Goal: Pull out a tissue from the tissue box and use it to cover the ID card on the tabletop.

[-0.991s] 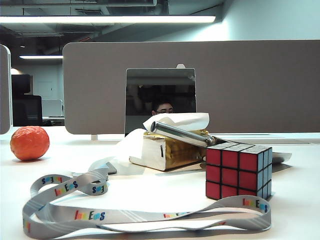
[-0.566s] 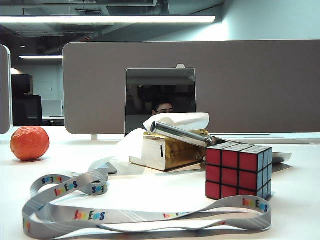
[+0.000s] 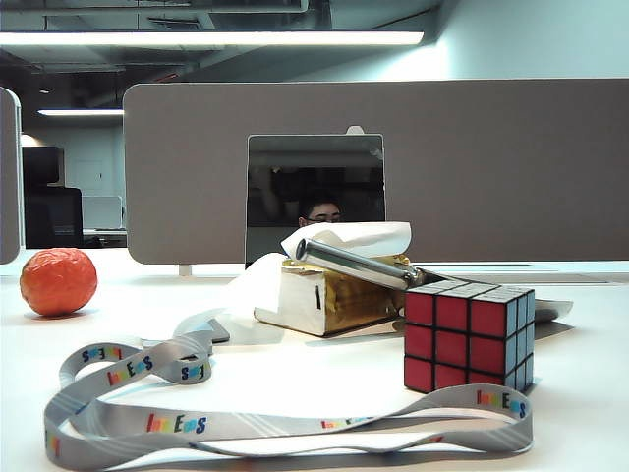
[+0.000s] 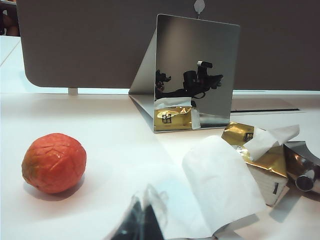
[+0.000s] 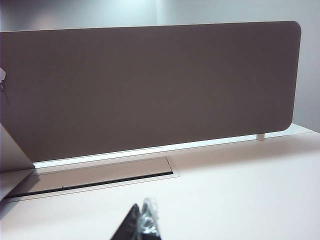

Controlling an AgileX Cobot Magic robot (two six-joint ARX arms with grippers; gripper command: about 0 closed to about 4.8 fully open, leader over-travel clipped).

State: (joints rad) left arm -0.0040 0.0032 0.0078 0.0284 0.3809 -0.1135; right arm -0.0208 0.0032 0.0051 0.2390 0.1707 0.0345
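Plainly spread on the white table: one tissue, touching the one gold tissue box, a second white tuft poking from its top. ID card not made out; one grey lanyard running in under the sheet. One silver tube across the box, one Rubik's cube, one orange ball, one mirror, one grey partition, ceiling strip lights above. Left pincer by the tissue's edge, tips together, empty; right pincer over bare table, closed, empty
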